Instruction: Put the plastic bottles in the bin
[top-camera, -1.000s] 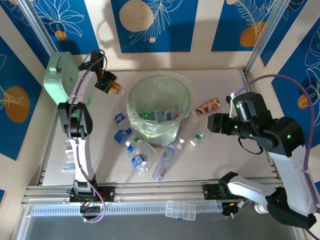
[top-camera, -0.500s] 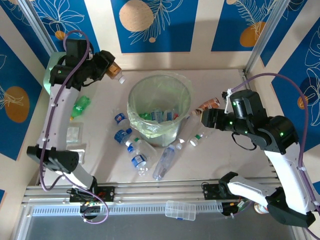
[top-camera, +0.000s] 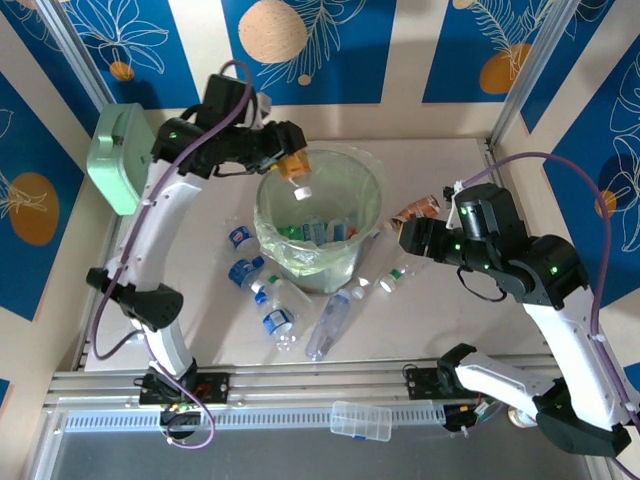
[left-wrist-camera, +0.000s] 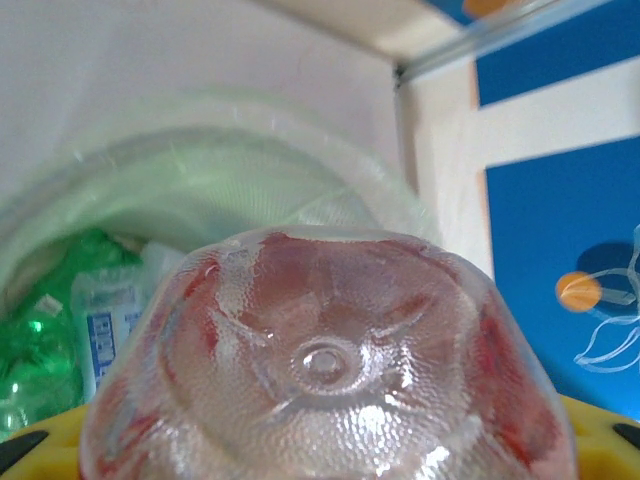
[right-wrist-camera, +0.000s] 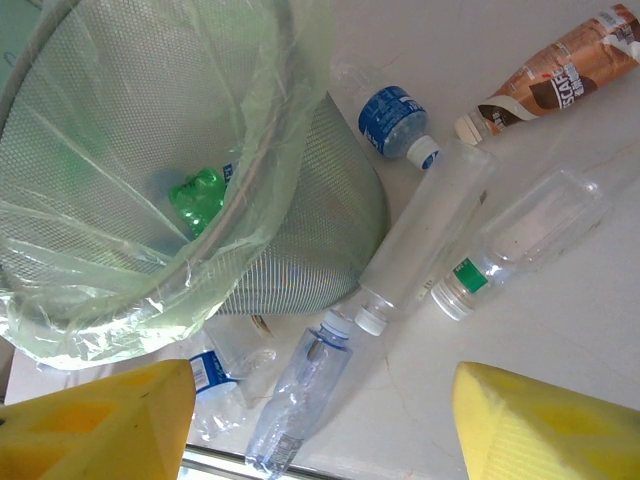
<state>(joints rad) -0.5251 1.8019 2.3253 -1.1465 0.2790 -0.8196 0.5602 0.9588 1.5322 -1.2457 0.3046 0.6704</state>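
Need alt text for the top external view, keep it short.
The left gripper holds an orange-tinted bottle, cap down, over the bag-lined bin, which already contains several bottles. The right gripper hovers just right of the bin, and more bottles lie scattered on the table around it.

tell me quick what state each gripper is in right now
Left gripper: shut on a white-capped bottle above the bin.
Right gripper: open, empty.

Mint-green case (top-camera: 120, 158) at far left, flat clear box (top-camera: 361, 420) well apart on the near rail (top-camera: 250, 418).
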